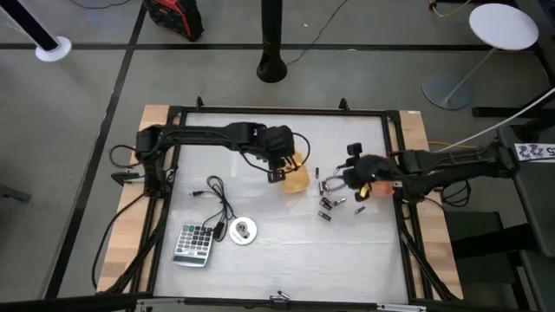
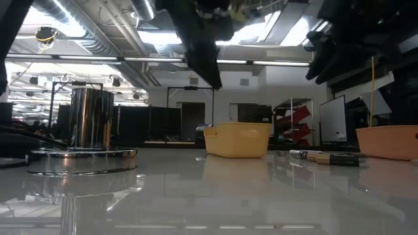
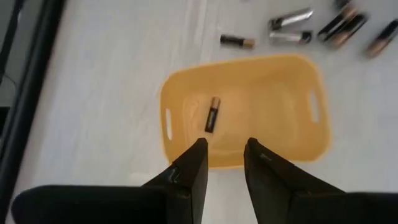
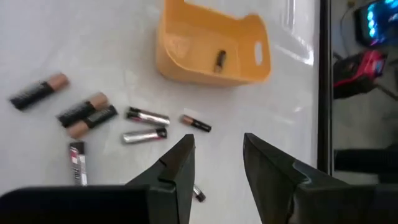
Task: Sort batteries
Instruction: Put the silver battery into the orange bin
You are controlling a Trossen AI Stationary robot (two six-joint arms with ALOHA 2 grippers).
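So the left gripper [image 3: 222, 163] is hanging right above the yellow bin [image 3: 242, 112] near the middle of the counter [image 1: 277, 251], jaws a little apart with nothing between them. One dark battery with a copper end [image 3: 212, 114] lies inside the bin on its floor; you can spot it from the right wrist view too [image 4: 220, 59].

The right gripper [image 4: 217, 163] is off to the right side of the counter, hovering over the loose batteries [image 1: 329, 201], jaws apart and empty. The pile sits just beside the yellow bin, between it and an orange bin [image 2: 388, 141] at the right edge. In the right wrist view there's a bigger black and copper cell [image 4: 38, 91] well apart from the rest, two more of that kind touching each other [image 4: 87, 114], then a pair of silvery thin ones [image 4: 147, 116] near each other, a small dark one [image 4: 195, 123] close to the bin, and one lying alone [image 4: 77, 162] closer to the gripper.

Over on the left half of the counter: a calculator [image 1: 193, 243], a round white disc [image 1: 243, 230] just beside it, and a black cable [image 1: 218, 198] trailing from there. The low view shows a shiny metal cylinder on a round base [image 2: 85, 137]
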